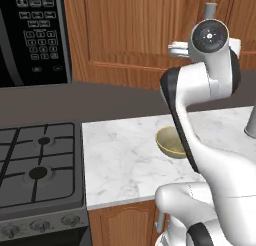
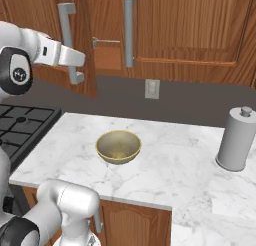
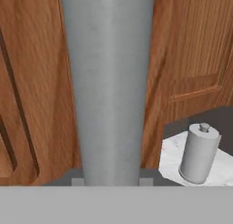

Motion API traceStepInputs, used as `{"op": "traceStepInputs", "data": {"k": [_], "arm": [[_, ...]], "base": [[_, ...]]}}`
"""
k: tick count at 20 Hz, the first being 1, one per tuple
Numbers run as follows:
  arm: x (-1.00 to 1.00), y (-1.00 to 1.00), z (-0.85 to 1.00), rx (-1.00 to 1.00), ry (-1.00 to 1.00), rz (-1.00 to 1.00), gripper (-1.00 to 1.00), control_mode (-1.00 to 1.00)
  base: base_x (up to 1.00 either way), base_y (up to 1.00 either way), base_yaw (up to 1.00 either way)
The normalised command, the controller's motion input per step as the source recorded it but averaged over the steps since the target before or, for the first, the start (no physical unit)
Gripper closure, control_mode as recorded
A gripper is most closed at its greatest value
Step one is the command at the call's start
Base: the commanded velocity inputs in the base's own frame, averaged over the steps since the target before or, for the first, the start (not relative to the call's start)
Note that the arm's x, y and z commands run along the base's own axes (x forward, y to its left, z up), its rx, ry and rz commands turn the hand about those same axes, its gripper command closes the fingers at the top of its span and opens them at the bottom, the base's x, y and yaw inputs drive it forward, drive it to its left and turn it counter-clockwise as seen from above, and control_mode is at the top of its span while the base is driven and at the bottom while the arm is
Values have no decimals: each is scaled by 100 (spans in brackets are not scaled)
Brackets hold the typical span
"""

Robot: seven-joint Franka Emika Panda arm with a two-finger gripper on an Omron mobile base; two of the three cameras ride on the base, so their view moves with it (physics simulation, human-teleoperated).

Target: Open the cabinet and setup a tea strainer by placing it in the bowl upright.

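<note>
The pincer (image 2: 75,65) is sitting at the cabinet's (image 2: 87,45) grey bar handle (image 3: 109,82), which is running between the fingertips in the hand view. Whether the jaws are pressing it I cannot tell. The door is standing partly ajar, up at ten o'clock from the bowl (image 2: 118,146), which is resting on the marble desk (image 2: 170,165). A thin grey rod inside, perhaps the tea strainer's (image 2: 106,41) handle, is showing. The strainer is probably light and slippery; its wire handle looks like the place to grip.
</note>
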Motion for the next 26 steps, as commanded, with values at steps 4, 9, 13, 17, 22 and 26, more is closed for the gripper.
{"op": "traceStepInputs", "data": {"k": [4,9,13,17,22,26], "arm": [[-100,91,0,-2,4,-19,100,-100],[-96,86,-17,-1,7,-15,100,-100],[-37,21,-6,0,3,-1,100,-100],[-7,7,0,0,0,0,-100,-100],[0,11,0,0,0,0,-100,-100],[0,18,0,0,0,0,-100,-100]], "base": [[0,0,0],[0,0,0],[0,0,0],[0,0,0],[0,0,0],[0,0,0]]}}
